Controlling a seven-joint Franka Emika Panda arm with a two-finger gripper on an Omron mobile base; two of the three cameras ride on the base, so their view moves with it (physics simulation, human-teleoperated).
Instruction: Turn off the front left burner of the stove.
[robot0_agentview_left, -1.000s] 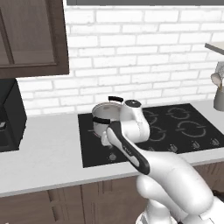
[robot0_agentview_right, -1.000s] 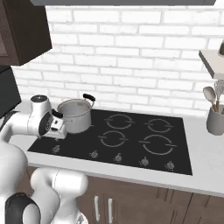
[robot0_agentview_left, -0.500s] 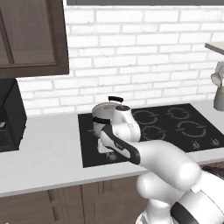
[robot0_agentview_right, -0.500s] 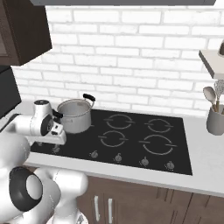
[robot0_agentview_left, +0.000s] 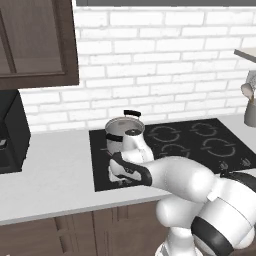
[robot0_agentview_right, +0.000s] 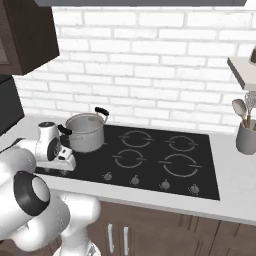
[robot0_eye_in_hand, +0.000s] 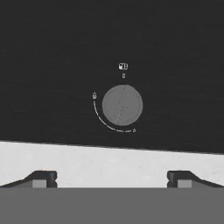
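Gripper (robot0_eye_in_hand: 112, 177) spread open above silver knob (robot0_eye_in_hand: 122, 105) at near left of stove (robot0_agentview_right: 150, 165), steel pot (robot0_agentview_right: 86, 132) just beyond.

left burner hidden under steel pot (robot0_agentview_right: 86, 132), knob (robot0_eye_in_hand: 122, 105) markings too small to read
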